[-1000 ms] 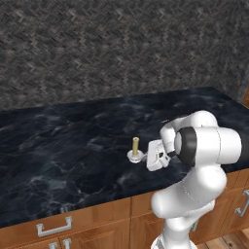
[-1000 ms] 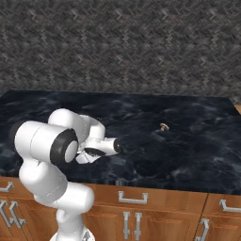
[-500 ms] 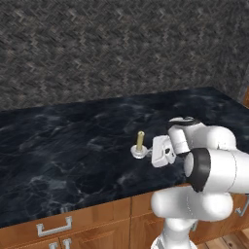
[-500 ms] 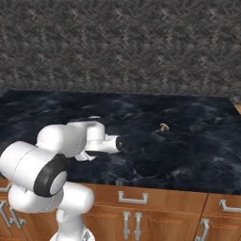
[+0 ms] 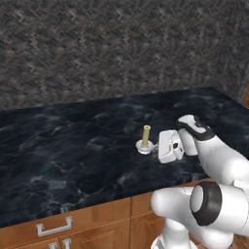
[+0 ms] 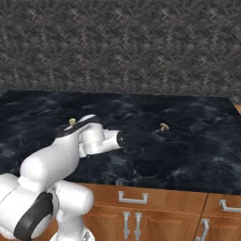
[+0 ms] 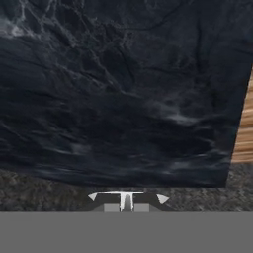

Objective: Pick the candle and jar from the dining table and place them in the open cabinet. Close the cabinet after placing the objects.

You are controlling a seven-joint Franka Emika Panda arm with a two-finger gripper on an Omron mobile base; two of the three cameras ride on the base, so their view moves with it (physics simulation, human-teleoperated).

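The candle [image 5: 145, 140], a yellow-gold stick in a small white-silver holder, stands upright just over the black marble dining table [image 5: 73, 146]. My gripper [image 5: 153, 147] reaches it from the right and looks shut on its holder; the fingers are barely visible. In the right base view the candle's tip [image 6: 71, 122] peeks above my arm. A small brown thing [image 6: 163, 126], apparently the jar, sits farther right on the table [image 6: 197, 155]. The hand view has marble [image 7: 123, 99] above the gripper [image 7: 127, 198]. The wall cabinet is out of view.
A grey herringbone wall [image 5: 121, 48] runs behind the table. Low wooden drawers with silver handles [image 5: 53, 226] [image 6: 134, 197] sit under its front edge. The table's right end [image 5: 228, 99] is well away from my arm.
The candle and my hand moved together, right and farther back over the table. My arm's elbow swung down toward the front edge. The base stayed put.
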